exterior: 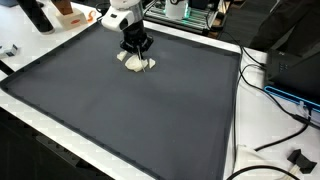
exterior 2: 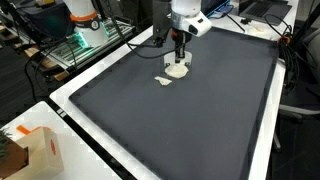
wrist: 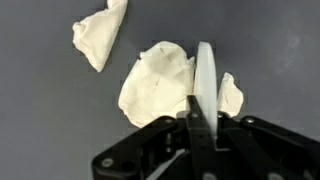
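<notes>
Pressing down onto a crumpled white scrap [wrist: 155,88], the claw [wrist: 196,113] has its fingers drawn together into one narrow line in the wrist view; whether they actually pinch the scrap, I cannot tell. The scrap lies flat on a dark mat [exterior: 150,115], near the mat's far edge in an exterior view. A smaller white scrap [wrist: 100,35] lies just beside it, apart from the claw. The mat covers most of the white worktop [exterior 2: 82,118]. A cardboard box [exterior 2: 38,152] stands at one corner.
</notes>
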`<state>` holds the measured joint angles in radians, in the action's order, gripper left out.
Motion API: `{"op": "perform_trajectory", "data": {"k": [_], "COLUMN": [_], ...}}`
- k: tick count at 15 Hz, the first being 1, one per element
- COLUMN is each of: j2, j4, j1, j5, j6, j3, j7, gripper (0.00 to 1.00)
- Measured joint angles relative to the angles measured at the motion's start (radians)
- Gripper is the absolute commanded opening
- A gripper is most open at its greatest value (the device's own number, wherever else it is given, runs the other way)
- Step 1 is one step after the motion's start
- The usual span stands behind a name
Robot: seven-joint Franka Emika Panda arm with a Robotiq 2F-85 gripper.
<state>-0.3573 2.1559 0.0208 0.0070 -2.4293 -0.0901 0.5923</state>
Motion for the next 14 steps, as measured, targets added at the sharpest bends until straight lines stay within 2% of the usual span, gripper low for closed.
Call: {"op": "perform_trajectory", "data": {"k": [8, 14], "j2": [0.009, 0.037], "j4": [0.017, 0.05], "j1": [0.03, 0.039], "j5": [0.027, 0.002], "j6": [0.012, 0.08], "j3": [-0.005, 0.02], "j7": [0.002, 0.002], "gripper": [0.01, 0.01]}}
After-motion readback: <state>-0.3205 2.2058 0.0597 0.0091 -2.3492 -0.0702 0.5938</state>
